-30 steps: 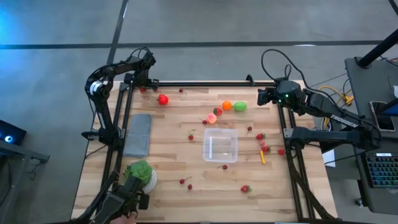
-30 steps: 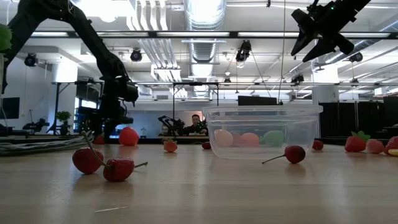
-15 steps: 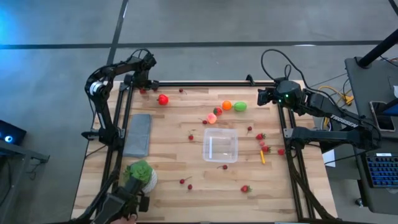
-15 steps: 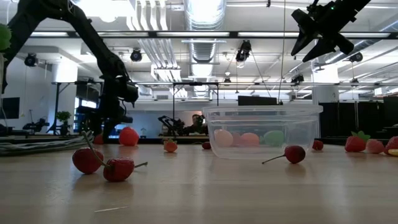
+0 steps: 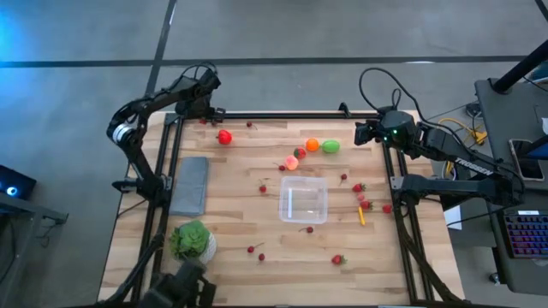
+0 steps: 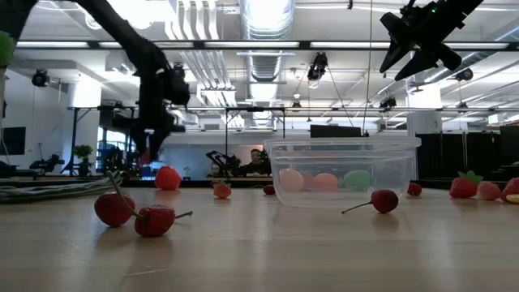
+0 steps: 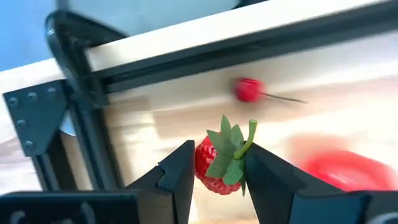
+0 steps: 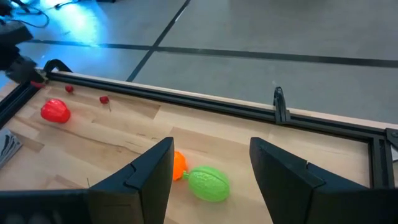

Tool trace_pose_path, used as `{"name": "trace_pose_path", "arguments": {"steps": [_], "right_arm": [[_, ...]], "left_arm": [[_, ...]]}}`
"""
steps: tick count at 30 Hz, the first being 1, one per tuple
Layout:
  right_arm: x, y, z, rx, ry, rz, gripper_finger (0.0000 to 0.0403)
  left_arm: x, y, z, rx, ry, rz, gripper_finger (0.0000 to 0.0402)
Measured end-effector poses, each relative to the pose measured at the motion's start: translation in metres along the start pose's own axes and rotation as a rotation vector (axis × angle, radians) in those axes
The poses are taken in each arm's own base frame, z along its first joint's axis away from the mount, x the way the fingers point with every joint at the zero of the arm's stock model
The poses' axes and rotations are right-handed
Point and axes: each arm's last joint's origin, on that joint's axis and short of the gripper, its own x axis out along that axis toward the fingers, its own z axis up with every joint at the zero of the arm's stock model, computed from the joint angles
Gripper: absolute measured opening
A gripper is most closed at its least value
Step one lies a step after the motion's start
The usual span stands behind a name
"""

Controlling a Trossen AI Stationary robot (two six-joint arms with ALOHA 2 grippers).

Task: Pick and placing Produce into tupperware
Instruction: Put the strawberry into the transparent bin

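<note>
Strawberry (image 7: 214, 165) sits pinched between my left gripper (image 7: 217, 171) fingers, jaws narrowed onto it, above the table (image 5: 231, 214) at upper left of the high frame. My right gripper (image 8: 211, 168) hangs empty, jaws partly apart, upper right. Tupperware (image 5: 303, 198) sits centre.

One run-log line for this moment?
left gripper: shut on strawberry, far-left corner | right gripper: open, waiting | tupperware: empty

Robotics lab in an open industrial hall

Exposed ceiling ducts (image 6: 268, 57) and strip lights run overhead (a seated person (image 6: 256, 161) works far behind), while a keyboard (image 5: 524, 233) and cabled desk sit at the table's 3 o'clock on polished concrete.
</note>
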Motion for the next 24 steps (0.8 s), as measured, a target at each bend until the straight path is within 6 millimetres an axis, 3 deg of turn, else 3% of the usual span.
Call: {"name": "trace_pose_path", "arguments": {"steps": [7, 11, 24], "right_arm": [[0.0, 0.0, 0.0, 0.001, 0.0, 0.001, 0.0203], [0.0, 0.0, 0.0, 0.0, 0.001, 0.002, 0.0203], [0.0, 0.004, -0.003, -0.015, 0.09, 0.131, 0.0203]], "left_arm": [[-0.053, -0.044, -0.027, 0.124, -0.09, -0.279, 0.0116], [-0.072, -0.072, -0.044, 0.232, -0.131, -0.395, 0.0116], [-0.1, -0.161, -0.093, 0.686, -0.358, -0.624, 0.0116]]}}
